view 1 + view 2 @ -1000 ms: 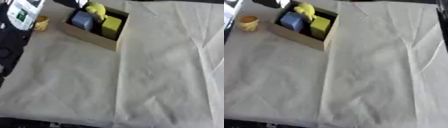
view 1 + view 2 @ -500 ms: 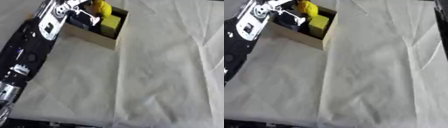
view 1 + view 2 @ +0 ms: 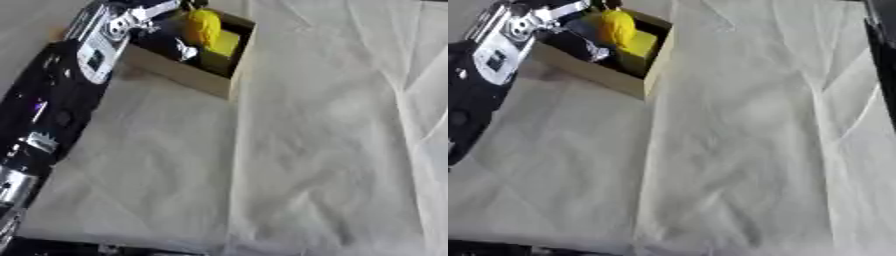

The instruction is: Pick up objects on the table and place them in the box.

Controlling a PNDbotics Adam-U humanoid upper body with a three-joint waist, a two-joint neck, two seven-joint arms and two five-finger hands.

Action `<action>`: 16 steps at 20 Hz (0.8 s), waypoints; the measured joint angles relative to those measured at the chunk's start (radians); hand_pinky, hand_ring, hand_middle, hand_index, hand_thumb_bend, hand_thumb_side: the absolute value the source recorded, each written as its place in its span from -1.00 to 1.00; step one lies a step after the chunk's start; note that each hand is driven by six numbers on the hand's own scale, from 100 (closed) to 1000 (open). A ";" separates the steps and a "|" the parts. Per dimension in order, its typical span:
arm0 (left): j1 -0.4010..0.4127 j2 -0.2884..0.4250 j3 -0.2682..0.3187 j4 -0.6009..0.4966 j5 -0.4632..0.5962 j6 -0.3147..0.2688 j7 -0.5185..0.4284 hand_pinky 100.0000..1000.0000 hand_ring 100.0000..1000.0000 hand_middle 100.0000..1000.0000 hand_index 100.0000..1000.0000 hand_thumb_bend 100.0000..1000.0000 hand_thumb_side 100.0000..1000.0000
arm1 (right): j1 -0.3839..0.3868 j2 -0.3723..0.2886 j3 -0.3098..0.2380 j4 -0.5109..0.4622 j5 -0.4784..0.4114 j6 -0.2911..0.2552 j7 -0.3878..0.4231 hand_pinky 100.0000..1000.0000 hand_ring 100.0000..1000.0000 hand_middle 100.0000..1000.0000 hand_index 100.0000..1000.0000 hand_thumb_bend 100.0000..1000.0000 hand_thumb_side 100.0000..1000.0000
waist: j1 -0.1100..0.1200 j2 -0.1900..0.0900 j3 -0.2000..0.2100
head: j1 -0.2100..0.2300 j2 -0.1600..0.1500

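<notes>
Nearest to me, the surface (image 3: 315,150) under its creased off-white cloth carries nothing loose that I can see. My black and silver left arm (image 3: 52,110) runs up the left side to the open tan cardboard box (image 3: 188,77) at the far left. My left robot hand (image 3: 149,12) sits over the box, but I cannot tell whether its fingers are curled or straight. A rounded yellow object (image 3: 616,27) is at that hand, over the box, and a yellow-green block (image 3: 640,47) stands inside. My right robot hand shows nowhere.
</notes>
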 measured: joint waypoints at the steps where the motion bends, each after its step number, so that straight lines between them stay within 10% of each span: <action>1: 0.000 0.001 0.003 -0.012 0.007 -0.001 -0.006 0.72 0.76 0.65 0.91 -0.36 -0.34 | 0.002 0.000 0.000 0.002 0.000 0.000 0.000 0.60 0.56 0.32 0.69 -1.00 0.26 | 0.000 0.000 0.001 | -0.002 0.000; 16: 0.007 0.134 0.046 -0.199 0.152 0.060 -0.075 0.70 0.76 0.63 0.85 -0.61 -0.71 | 0.019 0.004 0.000 0.005 0.000 -0.001 0.003 0.60 0.56 0.32 0.69 -1.00 0.24 | 0.006 -0.003 0.031 | -0.044 0.000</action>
